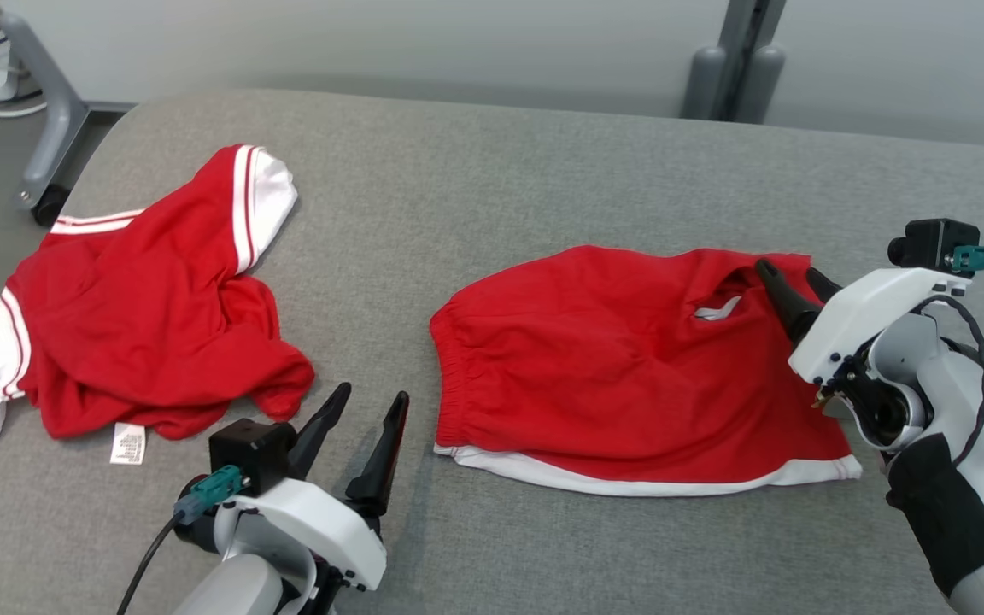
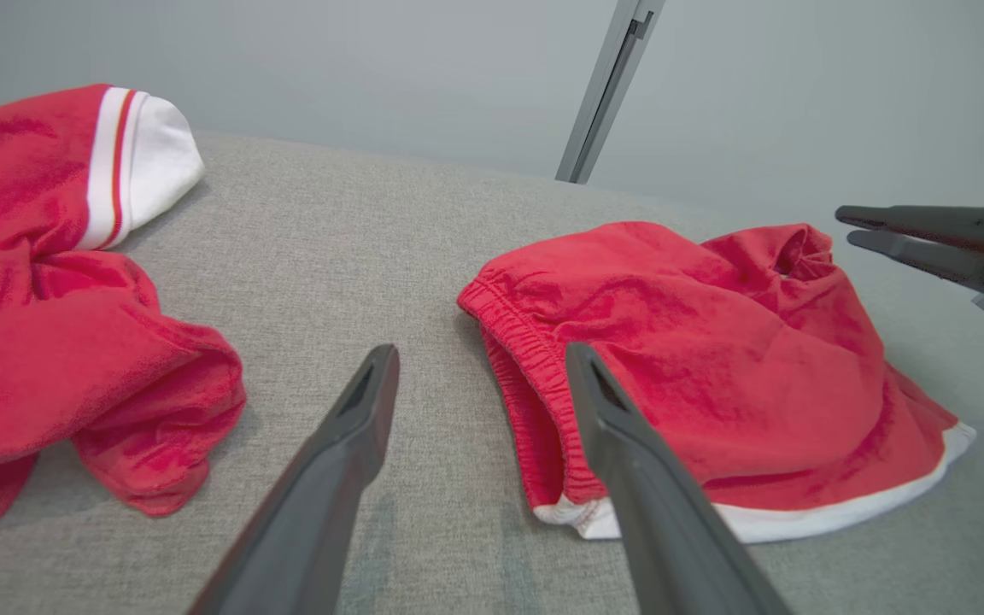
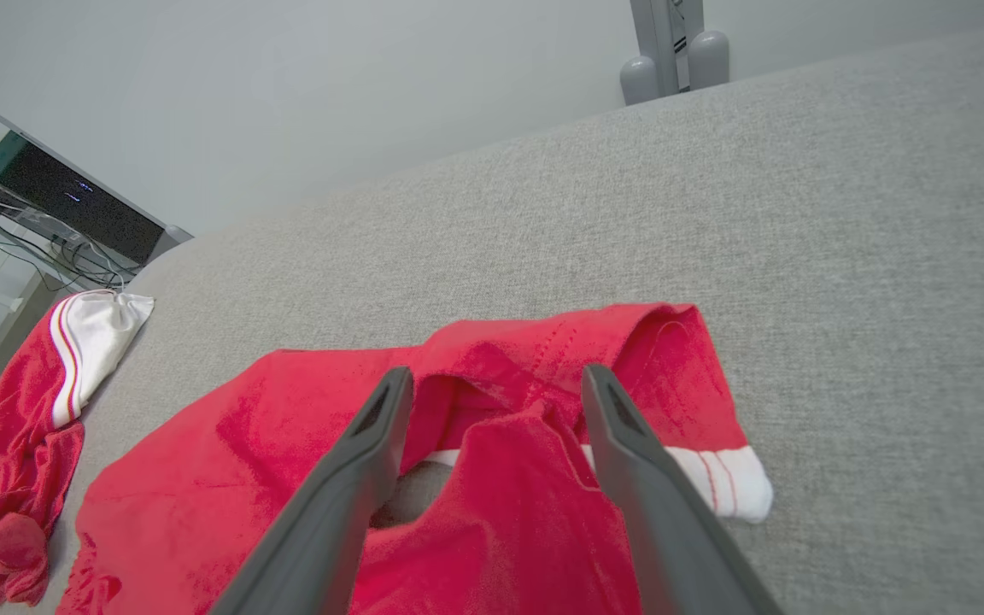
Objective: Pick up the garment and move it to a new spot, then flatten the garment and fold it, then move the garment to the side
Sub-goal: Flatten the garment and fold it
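Note:
A red garment (image 1: 629, 359) with an elastic waistband and a white hem lies roughly flat on the grey padded table (image 1: 500, 171), right of centre. Its far right corner is bunched, with an opening showing white trim. My right gripper (image 1: 787, 272) hovers over that corner. In the right wrist view its fingers stand open (image 3: 496, 380) just above the crumpled red cloth (image 3: 244, 461), gripping nothing. My left gripper (image 1: 372, 395) is open near the front edge, left of the waistband. In the left wrist view its fingers (image 2: 482, 350) point at the waistband end of the garment (image 2: 697, 342).
A second red garment (image 1: 142, 316) with white striped cuffs lies crumpled at the table's left, a white label (image 1: 127, 444) at its front. A grey post (image 1: 731, 60) stands behind the table and a wheeled stand leg (image 1: 48, 128) at the far left.

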